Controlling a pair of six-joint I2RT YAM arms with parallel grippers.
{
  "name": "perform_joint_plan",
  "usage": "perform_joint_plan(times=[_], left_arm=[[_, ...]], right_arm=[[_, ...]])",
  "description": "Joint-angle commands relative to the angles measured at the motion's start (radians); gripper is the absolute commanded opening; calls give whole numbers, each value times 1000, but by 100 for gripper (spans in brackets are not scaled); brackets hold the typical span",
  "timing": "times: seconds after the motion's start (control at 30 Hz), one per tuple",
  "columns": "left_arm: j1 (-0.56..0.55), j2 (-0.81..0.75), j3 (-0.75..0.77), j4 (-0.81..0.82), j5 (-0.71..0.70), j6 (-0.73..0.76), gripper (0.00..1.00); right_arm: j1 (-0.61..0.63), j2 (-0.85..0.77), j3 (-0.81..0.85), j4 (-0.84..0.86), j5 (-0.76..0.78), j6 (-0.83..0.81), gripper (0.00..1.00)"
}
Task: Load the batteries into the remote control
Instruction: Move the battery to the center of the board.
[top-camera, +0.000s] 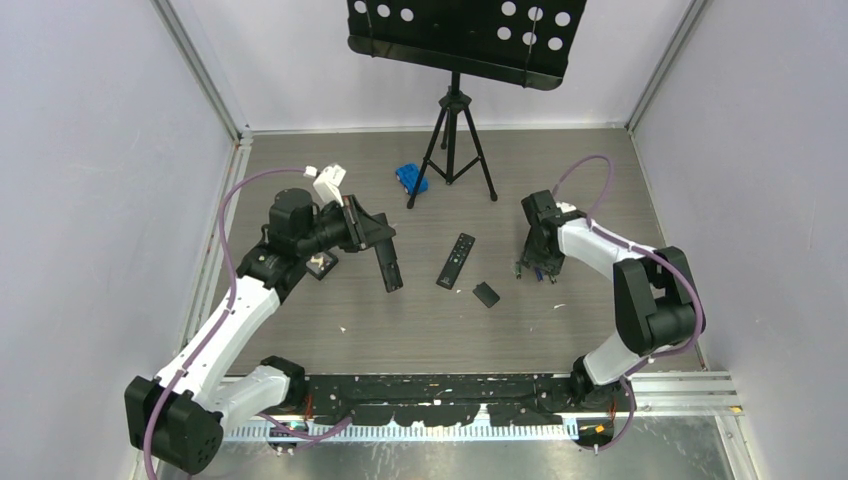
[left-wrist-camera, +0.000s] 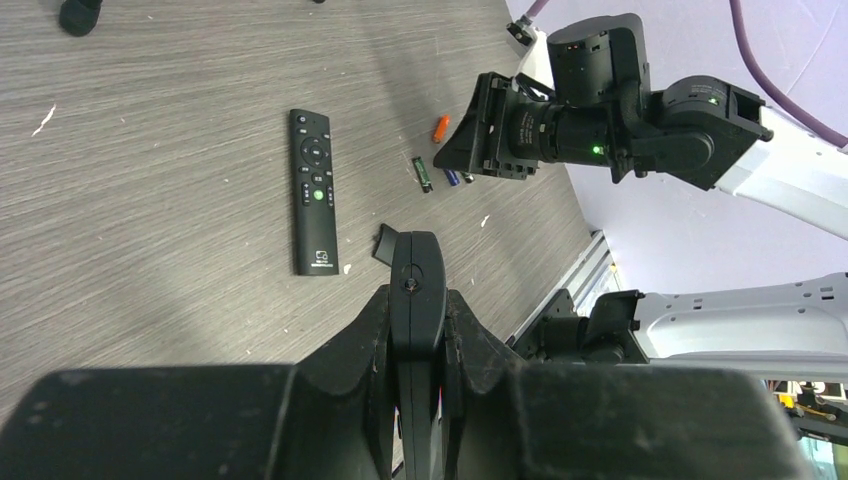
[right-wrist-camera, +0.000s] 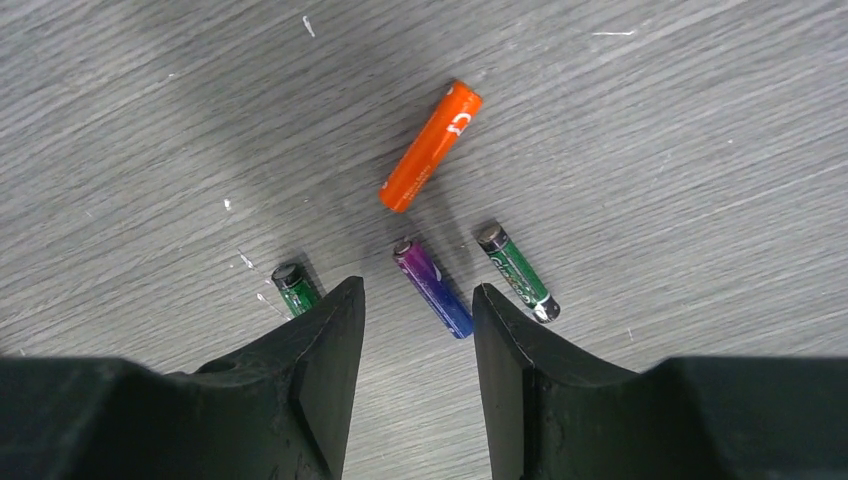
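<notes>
My left gripper (top-camera: 379, 243) is shut on the slim matte-black remote control (top-camera: 388, 266) and holds it above the table, long end pointing down and forward. In the left wrist view the remote (left-wrist-camera: 416, 285) is clamped edge-on between the fingers. My right gripper (top-camera: 535, 268) is open and hovers low over the batteries. In the right wrist view its fingers straddle the purple battery (right-wrist-camera: 433, 288). The orange battery (right-wrist-camera: 430, 147) lies ahead. One green battery (right-wrist-camera: 517, 272) lies just right of the right finger, another (right-wrist-camera: 293, 288) is partly hidden by the left finger. All lie on the table.
A second black remote with pale buttons (top-camera: 456, 260) lies mid-table, with a small black battery cover (top-camera: 486, 294) near it. A tripod music stand (top-camera: 455, 130) and a blue object (top-camera: 411, 178) stand at the back. White walls enclose the table.
</notes>
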Motion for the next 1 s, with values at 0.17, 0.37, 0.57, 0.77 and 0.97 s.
perform_joint_plan(times=[0.17,0.37,0.57,0.77,0.97], left_arm=[[-1,-6,53,1,22,19,0],[-1,-10,56,-11,22,24,0],[-1,-18,53,-16,23,24,0],[-1,-23,44,-14,22,21,0],[-1,-24,38,-11,22,21,0]], right_arm=[[-5,58,72,42,-11,-60,49],[-4,87,85,27,5,-64,40],[-5,76,69,15,-18,-55,21],[-5,33,25,17,-86,-48,15],[-5,-1,-14,5,-156,-49,15]])
